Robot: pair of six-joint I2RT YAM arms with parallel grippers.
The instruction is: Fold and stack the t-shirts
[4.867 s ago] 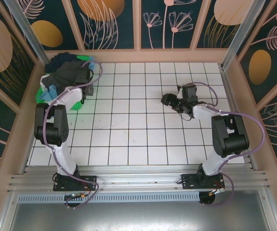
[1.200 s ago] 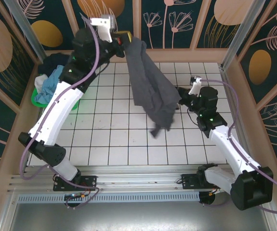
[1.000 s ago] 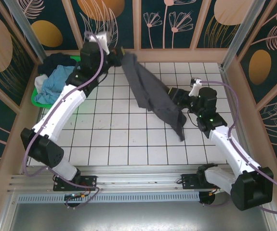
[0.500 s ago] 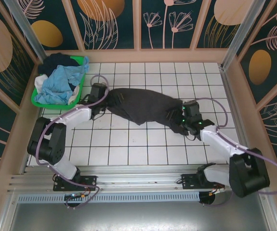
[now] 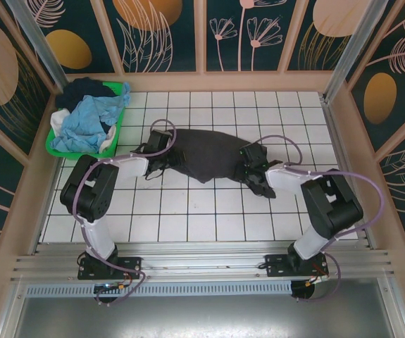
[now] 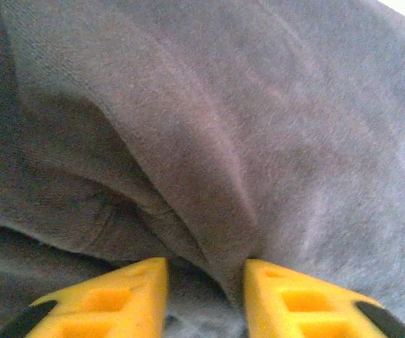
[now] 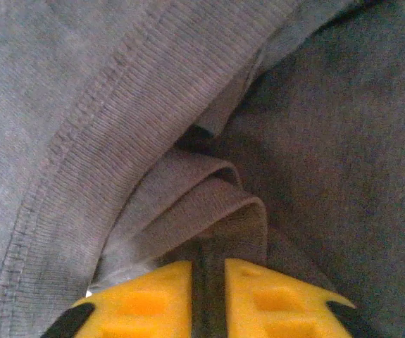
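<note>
The charcoal-grey t-shirt (image 5: 209,153) lies crumpled in a long heap across the middle of the tiled table. My left gripper (image 5: 164,155) is low at its left end. The left wrist view has a thick fold of grey cloth (image 6: 209,211) running down between the yellow fingers (image 6: 117,296), so my left gripper (image 6: 206,274) is shut on it. My right gripper (image 5: 248,163) is at the shirt's right end. In the right wrist view my right gripper (image 7: 209,274) is shut on a doubled fold of the shirt (image 7: 209,204), beside a ribbed hem (image 7: 96,127).
A bright green basket (image 5: 53,149) stands at the far left corner, holding a light blue t-shirt (image 5: 86,123), a dark navy one (image 5: 82,89) and a white one (image 5: 60,121). Wooden walls close in the table's back and sides. Bare white tiles (image 5: 202,211) lie between the shirt and the arm bases.
A second ago the left gripper held the grey shirt up in the air. It now lies on the table, both grippers have moved inward along it, and both have closed on its cloth.
</note>
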